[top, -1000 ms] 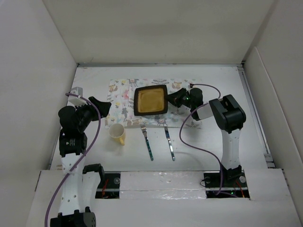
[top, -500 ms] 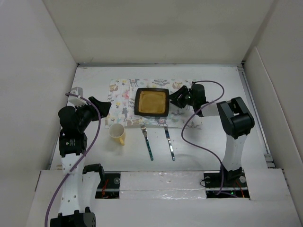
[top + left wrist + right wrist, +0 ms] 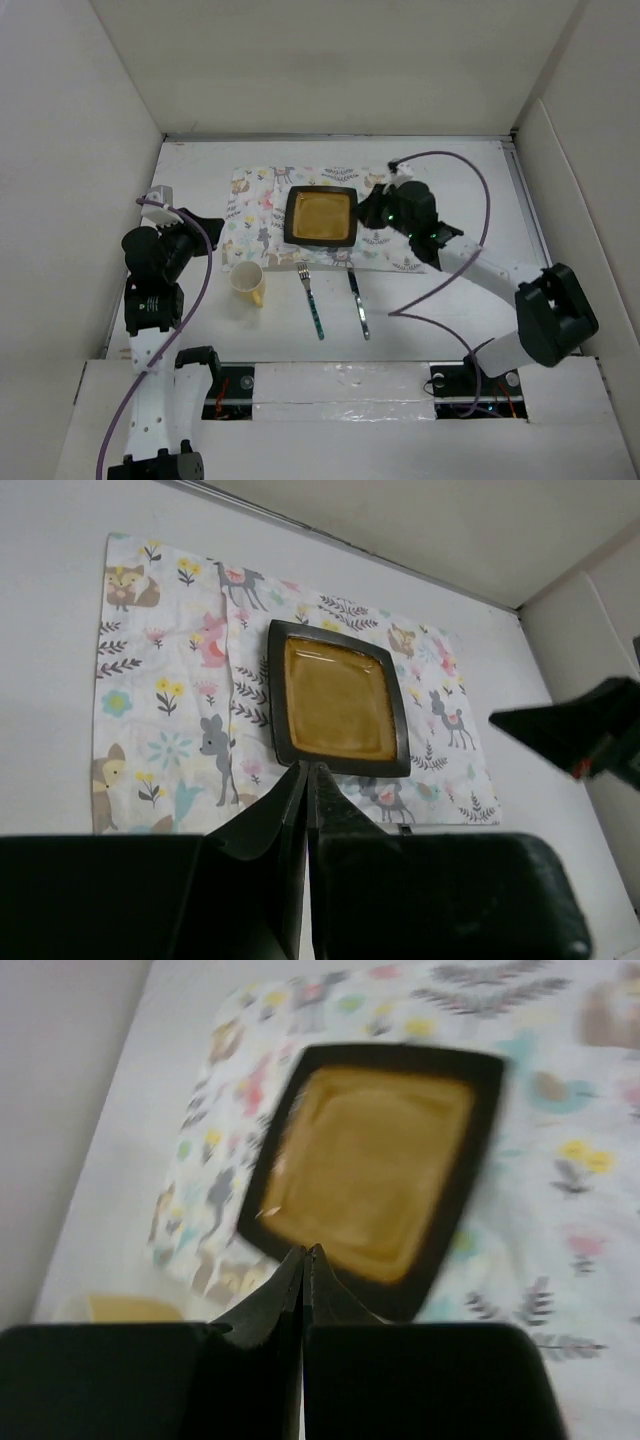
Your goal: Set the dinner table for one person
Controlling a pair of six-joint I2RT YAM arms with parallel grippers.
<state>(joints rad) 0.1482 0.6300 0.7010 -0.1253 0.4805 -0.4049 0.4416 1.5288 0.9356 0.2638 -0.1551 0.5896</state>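
A square plate (image 3: 321, 217) with a dark rim and amber middle lies flat on the patterned cloth (image 3: 255, 215) on the white dinner table (image 3: 470, 180). In front of the cloth stand a yellow cup (image 3: 247, 281), a fork (image 3: 311, 302) and a knife (image 3: 358, 302). My right gripper (image 3: 363, 216) hovers just right of the plate, shut and holding nothing; its wrist view shows the tips (image 3: 305, 1250) above the plate (image 3: 375, 1170). My left gripper (image 3: 220, 223) sits off the cloth's left edge, shut and holding nothing, its tips (image 3: 308, 768) aimed at the plate (image 3: 338, 698).
White walls close in the table on the left, back and right. A purple cable (image 3: 470, 215) loops over the right arm and another follows the left arm. A small pale camera mount sits on the left gripper near the left wall.
The right gripper let go of the plate's right edge and closed. The plate settled flat and square on the cloth. The right arm's elbow swung out to the lower right. The left gripper closed.
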